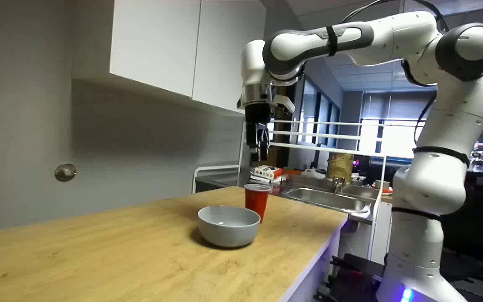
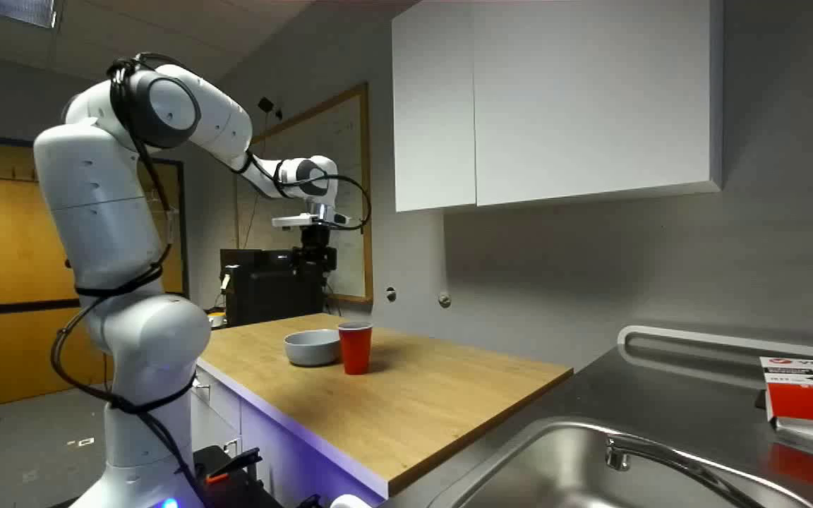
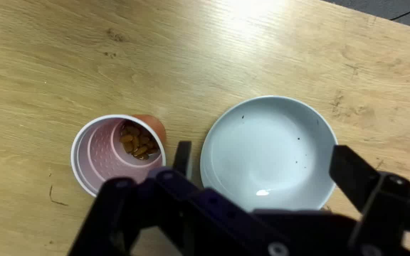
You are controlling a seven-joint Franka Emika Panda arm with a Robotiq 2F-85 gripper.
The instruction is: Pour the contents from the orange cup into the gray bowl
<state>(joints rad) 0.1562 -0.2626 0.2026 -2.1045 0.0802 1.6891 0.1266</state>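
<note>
The orange cup stands upright on the table in both exterior views (image 1: 256, 204) (image 2: 356, 350). In the wrist view the cup (image 3: 100, 153) is at the left, and several brown almond-like pieces (image 3: 135, 142) lie at its bottom. The gray bowl (image 1: 229, 235) stands close beside the cup, also seen in an exterior view (image 2: 312, 350). In the wrist view the bowl (image 3: 258, 149) holds only a few dark specks. My gripper (image 3: 262, 158) is open and empty, its fingers spread over the bowl. It hangs high above the table in both exterior views (image 1: 260, 151) (image 2: 315, 264).
The wooden table (image 1: 99, 260) has a wall behind it. White cabinets (image 1: 153, 46) hang over its back side. A metal sink (image 2: 576, 466) with a faucet and a dark counter with a red and white box (image 2: 812, 398) lie past the table's end. A white rack (image 1: 321, 135) stands by the sink.
</note>
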